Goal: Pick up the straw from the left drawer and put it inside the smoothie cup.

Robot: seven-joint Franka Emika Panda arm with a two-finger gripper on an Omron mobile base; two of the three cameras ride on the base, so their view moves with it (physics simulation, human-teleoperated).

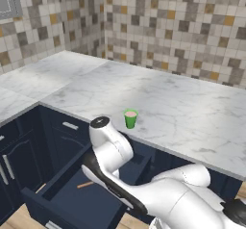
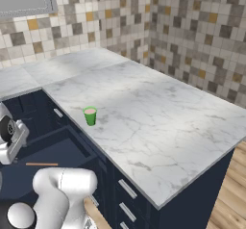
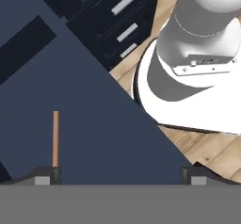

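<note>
Down at the bottom of the hand view, the gripper [image 3: 120,176] shows its two dark fingertips [image 3: 46,175] set far apart, jaws spread wide with nothing between them. It hangs over the floor of the left drawer [image 1: 67,199], which stands pulled out from under the marble counter [image 1: 182,108], presumably so the arm can reach down into it from above. On that navy floor lies the straw [image 3: 55,138], a thin orange-brown stick lying flat. In the hand view it runs straight up from just above the left fingertip, so it sits off to one side of the gripper's middle rather than between the jaws; whether that tip touches it I cannot tell. To my eye the hand would need to shift sideways toward the straw, and perhaps turn, before a close could catch so thin a thing lying flush on a flat surface. From the left base view the straw [image 1: 85,184] rests near the middle of the open drawer, partly behind the bent arm, and from the right base view it [image 2: 41,164] shows beside the arm's elbow. Up on the counter, near its front edge and well apart from the drawer's contents, the smoothie cup [image 1: 130,119] stands upright, green with pink at the top, its mouth open and waiting for the straw.
</note>
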